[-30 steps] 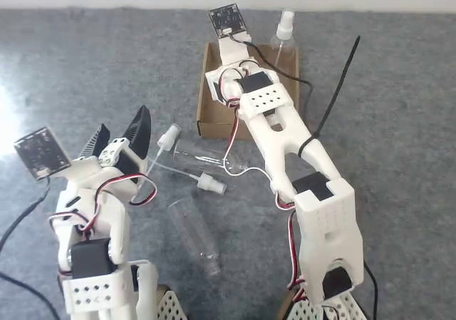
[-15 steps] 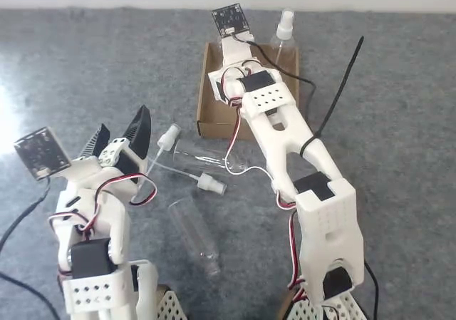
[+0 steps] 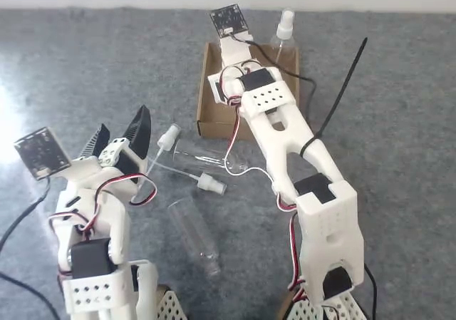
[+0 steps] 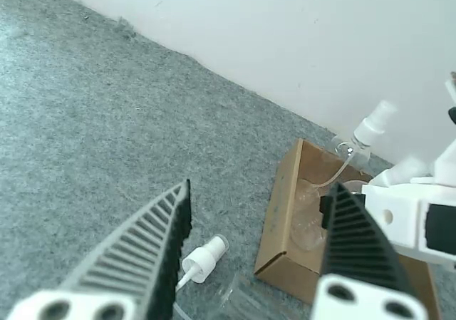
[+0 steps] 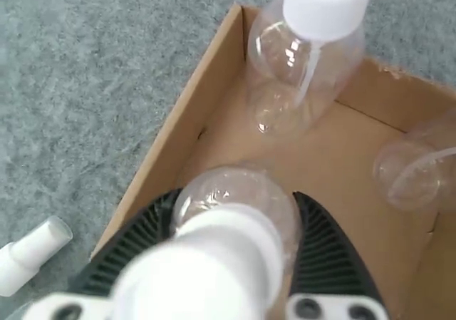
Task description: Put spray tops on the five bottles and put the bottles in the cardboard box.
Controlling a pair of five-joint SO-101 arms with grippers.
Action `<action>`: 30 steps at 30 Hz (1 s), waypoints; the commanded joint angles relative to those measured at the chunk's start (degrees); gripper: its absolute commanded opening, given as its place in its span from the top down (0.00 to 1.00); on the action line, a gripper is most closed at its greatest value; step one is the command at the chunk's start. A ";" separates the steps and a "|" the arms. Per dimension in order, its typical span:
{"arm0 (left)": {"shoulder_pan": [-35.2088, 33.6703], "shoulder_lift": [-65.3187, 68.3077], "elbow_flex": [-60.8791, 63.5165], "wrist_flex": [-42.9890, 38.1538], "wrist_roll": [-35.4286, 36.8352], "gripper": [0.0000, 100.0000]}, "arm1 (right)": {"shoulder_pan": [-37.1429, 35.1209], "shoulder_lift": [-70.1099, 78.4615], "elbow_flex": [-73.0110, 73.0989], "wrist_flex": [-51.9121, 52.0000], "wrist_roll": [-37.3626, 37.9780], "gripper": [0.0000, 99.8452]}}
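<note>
Stretching across the grey table (image 3: 399,192), the right arm ends over the cardboard box (image 3: 214,129). The right gripper (image 5: 235,200) is clamped on a capped bottle (image 5: 214,190) held inside the box, near a corner bottle (image 5: 306,63) and another bottle (image 5: 410,164). The left gripper (image 4: 261,187) hangs above the table, jaws spread wide and empty. Two lying bottles (image 3: 196,234) rest between the arms, with two spray tops (image 3: 211,184) beside them.

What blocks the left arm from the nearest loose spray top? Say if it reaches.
Likely yes: the left gripper hangs open and empty, and the spray top lies just ahead with nothing between them.
</note>
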 commanded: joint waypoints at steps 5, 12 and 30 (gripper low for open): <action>0.35 -0.70 -0.48 -1.85 0.26 0.72 | 0.13 -3.82 -4.04 -0.31 -0.09 0.91; 0.35 -0.70 -0.48 -1.85 0.26 0.72 | -0.04 -2.95 -4.04 -1.80 -0.09 0.89; 0.35 -0.70 -0.48 -1.85 0.26 0.72 | -0.13 -2.86 -4.04 -1.71 -0.44 0.78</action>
